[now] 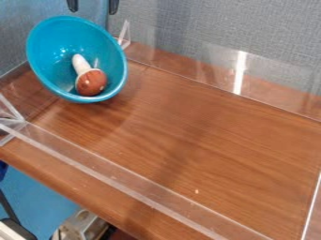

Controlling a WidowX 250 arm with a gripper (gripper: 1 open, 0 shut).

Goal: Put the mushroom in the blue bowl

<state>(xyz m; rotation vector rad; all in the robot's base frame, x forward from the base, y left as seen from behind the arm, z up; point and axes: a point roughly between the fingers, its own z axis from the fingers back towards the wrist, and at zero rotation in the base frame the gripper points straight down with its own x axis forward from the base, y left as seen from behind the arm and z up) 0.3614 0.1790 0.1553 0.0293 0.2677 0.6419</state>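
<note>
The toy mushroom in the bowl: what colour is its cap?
The cap is reddish-brown; it shows in the camera view.
</note>
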